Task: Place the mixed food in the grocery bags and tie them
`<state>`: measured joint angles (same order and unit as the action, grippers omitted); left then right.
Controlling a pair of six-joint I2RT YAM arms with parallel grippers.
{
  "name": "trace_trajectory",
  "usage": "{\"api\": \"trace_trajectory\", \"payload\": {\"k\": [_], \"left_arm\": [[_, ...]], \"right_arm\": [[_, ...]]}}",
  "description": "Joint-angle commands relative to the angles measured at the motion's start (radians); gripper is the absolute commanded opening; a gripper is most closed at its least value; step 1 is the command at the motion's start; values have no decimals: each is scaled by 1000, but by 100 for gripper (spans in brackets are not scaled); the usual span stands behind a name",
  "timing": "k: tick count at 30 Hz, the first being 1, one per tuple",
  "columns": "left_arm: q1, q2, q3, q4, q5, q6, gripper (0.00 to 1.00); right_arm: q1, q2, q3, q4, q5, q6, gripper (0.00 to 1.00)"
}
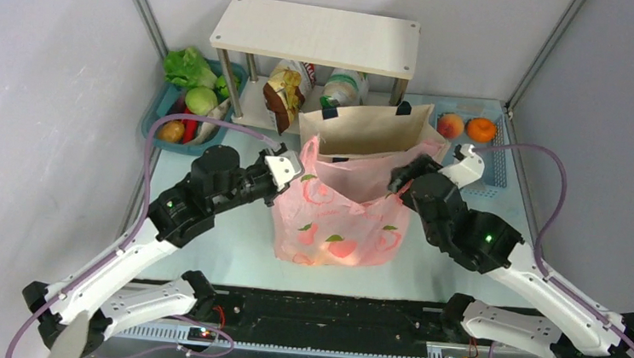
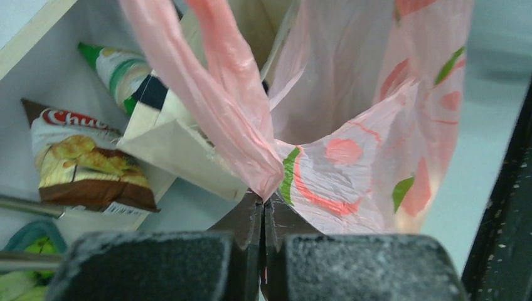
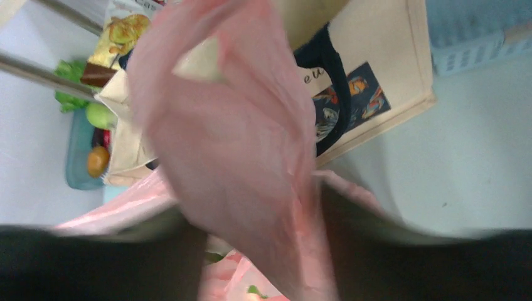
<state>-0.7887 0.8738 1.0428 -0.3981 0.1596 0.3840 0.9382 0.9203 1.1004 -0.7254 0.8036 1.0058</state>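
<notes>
Two arms reach in from the near edge to the pink bag (image 1: 335, 232), which stands on the table (image 1: 231, 253) with its mouth held wide between them. Left gripper (image 2: 263, 207) is clamped tight on one twisted handle of the bag, fingertips meeting. Right gripper (image 1: 399, 179) has its fingers partly apart (that view is blurred), with the bag's other handle bunched in the gap. Just behind the bag, touching it, the tote (image 1: 373, 128) stands upright and open. Farther back, under the shelf (image 1: 316, 34), the crisp packet (image 1: 284, 98) stands on end. Greens (image 1: 187, 66) fill a teal basket (image 1: 153, 115) at far left. A peach (image 1: 449, 124) and an orange (image 1: 481, 129) sit in a blue basket (image 1: 495, 172) at far right.
</notes>
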Motion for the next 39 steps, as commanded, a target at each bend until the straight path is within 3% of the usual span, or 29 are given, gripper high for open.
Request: {"api": "trace_trajectory", "payload": {"k": [1,2,4,7,9,13,17,22,26,31,35,39], "left_arm": [[48,-5,-20,31,-58,36,0],[68,-7,-41,43,-32,35,0],[85,-20,-86,79,-10,36,0],[89,-47,-148,138,-39,24,0],[97,-60,-169,172,-65,17,0],[128,-76,-194,210,-66,-6,0],[145,-92,-210,228,-62,-10,0],[151,-112,-226,245,-54,-5,0],[151,-144,-250,272,-20,5,0],[152,-172,-274,304,17,6,0],[151,-173,-278,306,22,6,0],[152,-172,-278,305,23,5,0]], "right_arm": [[5,-1,26,149,26,-264,92],[-10,-14,17,187,-45,-383,98],[-57,-47,-12,236,-225,-539,99],[-199,-117,-73,287,-502,-651,99],[-295,-179,-132,355,-791,-716,99],[-430,-257,-211,390,-1082,-825,99],[-465,-293,-249,438,-1282,-928,99],[-470,-322,-298,580,-1376,-927,99],[-471,-247,-233,583,-1303,-879,99],[-470,-191,-205,628,-1081,-797,99],[-476,-195,-194,612,-1159,-913,99],[-490,-152,-129,561,-1161,-909,99]]}}
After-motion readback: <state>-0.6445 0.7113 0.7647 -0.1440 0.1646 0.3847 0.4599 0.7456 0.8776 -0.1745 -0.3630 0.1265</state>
